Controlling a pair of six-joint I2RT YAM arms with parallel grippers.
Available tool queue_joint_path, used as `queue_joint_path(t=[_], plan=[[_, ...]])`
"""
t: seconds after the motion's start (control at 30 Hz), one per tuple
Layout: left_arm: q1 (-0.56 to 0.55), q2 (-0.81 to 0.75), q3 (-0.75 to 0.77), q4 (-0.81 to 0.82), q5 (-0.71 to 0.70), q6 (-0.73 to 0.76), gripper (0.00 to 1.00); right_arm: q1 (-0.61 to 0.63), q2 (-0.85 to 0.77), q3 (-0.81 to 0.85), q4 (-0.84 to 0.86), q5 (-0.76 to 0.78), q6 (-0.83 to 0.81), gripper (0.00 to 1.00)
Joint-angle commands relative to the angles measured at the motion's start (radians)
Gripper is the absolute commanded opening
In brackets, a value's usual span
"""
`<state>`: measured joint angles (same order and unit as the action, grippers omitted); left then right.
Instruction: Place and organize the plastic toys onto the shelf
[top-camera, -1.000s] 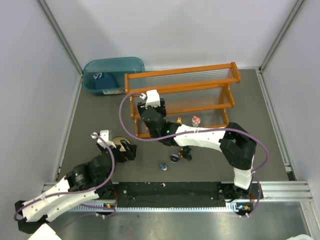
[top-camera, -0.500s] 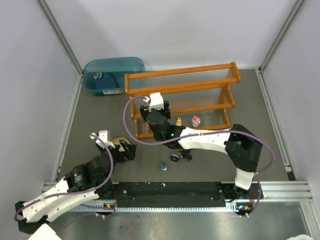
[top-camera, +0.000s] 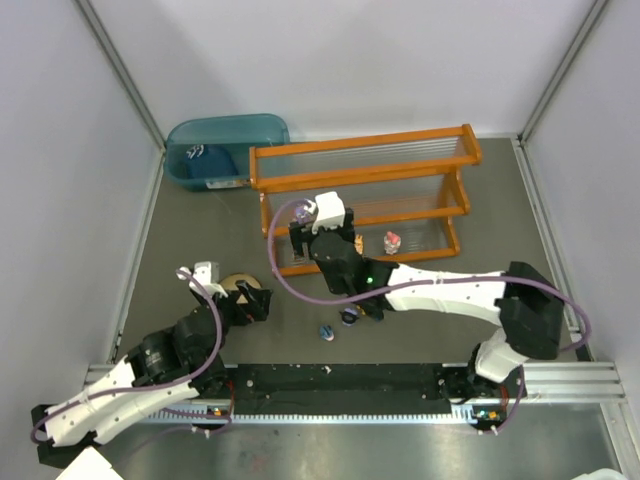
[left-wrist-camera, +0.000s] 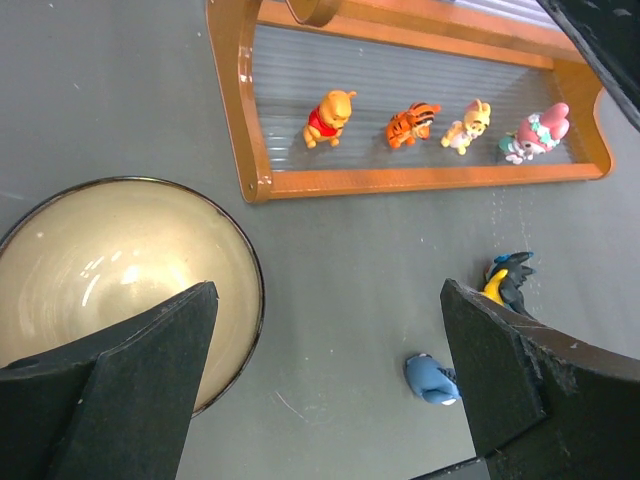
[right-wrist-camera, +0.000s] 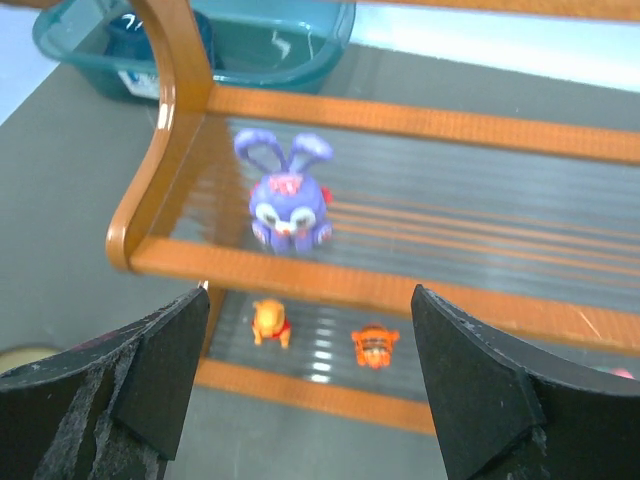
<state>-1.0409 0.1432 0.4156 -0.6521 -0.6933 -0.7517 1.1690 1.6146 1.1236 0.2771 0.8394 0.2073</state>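
Though clear, ribbed shelf (right-wrist-camera: 470, 215); glossy bunny (right-wrist-camera: 288, 205)

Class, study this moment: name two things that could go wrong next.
1. The purple bunny stands near the front rail of the shelf, right before the open right gripper; a careless withdrawal might topple it.
2. The black toy and blue toy lie on the table beside the right arm, which could sweep them away.

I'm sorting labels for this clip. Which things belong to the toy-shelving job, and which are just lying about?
Job: shelf, purple bunny, bear, tiger, yellow figure, pink figure, black toy, blue toy.

Lying about: bowl, teal bin, dark blue thing inside it.
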Motion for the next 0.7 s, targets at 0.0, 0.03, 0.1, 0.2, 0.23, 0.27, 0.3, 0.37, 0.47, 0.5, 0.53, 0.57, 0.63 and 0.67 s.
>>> queue_joint_path(t=[0.0, 0.03, 0.1, 0.2, 0.23, 0.27, 0.3, 0.37, 0.47, 0.5, 0.53, 0.57, 0.63, 0.67], plan=[[0.004, 0.074, 0.045, 0.011, 0.098, -0.024, 0.99, 0.037, -0.180, -0.083, -0.137, -0.040, 0.127, 0.82], [0.004, 0.096, 0.049, 0.020, 0.115, -0.037, 0.99, 0.038, -0.209, -0.105, -0.188, -0.052, 0.150, 0.82], [0.002, 0.136, 0.054, 0.045, 0.152, -0.040, 0.99, 0.043, -0.300, -0.166, -0.249, -0.074, 0.223, 0.82], [0.002, 0.153, 0.037, 0.107, 0.182, -0.020, 0.98, 0.063, -0.414, -0.247, -0.357, -0.085, 0.286, 0.82], [0.002, 0.156, 0.034, 0.121, 0.204, -0.008, 0.98, 0.067, -0.442, -0.269, -0.378, -0.082, 0.299, 0.82], [0.001, 0.159, 0.026, 0.140, 0.215, -0.003, 0.98, 0.072, -0.467, -0.290, -0.416, -0.082, 0.316, 0.82], [0.001, 0.167, 0.022, 0.149, 0.228, 0.002, 0.98, 0.078, -0.522, -0.332, -0.440, -0.083, 0.345, 0.82], [0.001, 0.179, 0.005, 0.175, 0.284, 0.020, 0.96, 0.080, -0.579, -0.375, -0.472, -0.086, 0.380, 0.82], [-0.007, 0.216, -0.020, 0.236, 0.357, 0.029, 0.94, 0.080, -0.677, -0.459, -0.500, -0.112, 0.417, 0.82], [-0.010, 0.235, -0.027, 0.261, 0.368, 0.031, 0.94, 0.081, -0.697, -0.491, -0.506, -0.141, 0.423, 0.82], [-0.013, 0.245, -0.037, 0.270, 0.379, 0.031, 0.93, 0.081, -0.732, -0.504, -0.510, -0.151, 0.428, 0.82], [-0.019, 0.252, -0.038, 0.276, 0.388, 0.032, 0.93, 0.080, -0.746, -0.515, -0.519, -0.157, 0.435, 0.82], [-0.024, 0.274, -0.041, 0.292, 0.391, 0.037, 0.93, 0.083, -0.778, -0.542, -0.558, -0.158, 0.472, 0.83], [-0.028, 0.280, -0.043, 0.293, 0.396, 0.038, 0.92, 0.083, -0.788, -0.553, -0.570, -0.155, 0.489, 0.82]])
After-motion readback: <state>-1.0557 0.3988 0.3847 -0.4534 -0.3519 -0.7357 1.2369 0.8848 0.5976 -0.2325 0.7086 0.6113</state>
